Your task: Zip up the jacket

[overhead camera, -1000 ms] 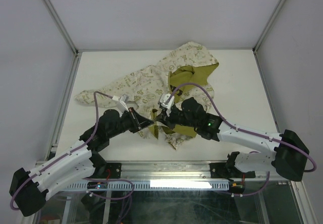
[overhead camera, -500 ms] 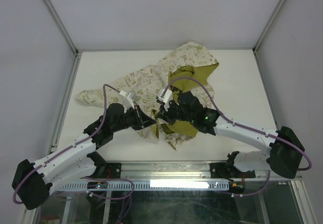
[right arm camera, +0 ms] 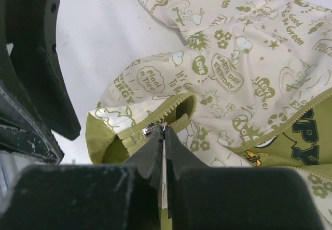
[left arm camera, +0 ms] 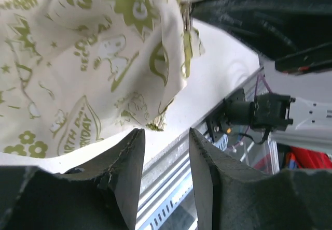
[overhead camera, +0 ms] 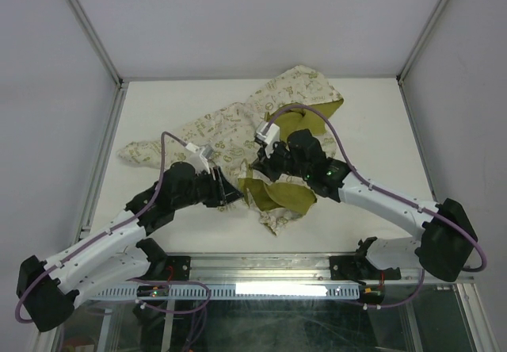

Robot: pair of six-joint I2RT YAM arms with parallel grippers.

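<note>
The jacket [overhead camera: 238, 122] lies crumpled on the white table [overhead camera: 166, 106], cream with olive prints, its olive lining [overhead camera: 285, 197] showing at the near right. My right gripper [overhead camera: 258, 170] sits over the front opening. In the right wrist view it [right arm camera: 164, 131] is shut on the zipper pull beside the silver slider [right arm camera: 150, 130], where the olive zipper teeth [right arm camera: 179, 103] meet. My left gripper [overhead camera: 231, 193] is at the jacket's near hem. In the left wrist view it [left arm camera: 166, 137] is open and empty, just below the hem corner [left arm camera: 155, 124].
A metal rail [overhead camera: 261, 265] runs along the table's near edge, close behind both grippers. White walls and frame posts [overhead camera: 107, 130] close in the table on three sides. The jacket's sleeve [overhead camera: 146, 152] stretches toward the left.
My right gripper has moved away from the near edge with the zipper pull, drawing the jacket front with it. My left gripper has begun to open, near the hem.
</note>
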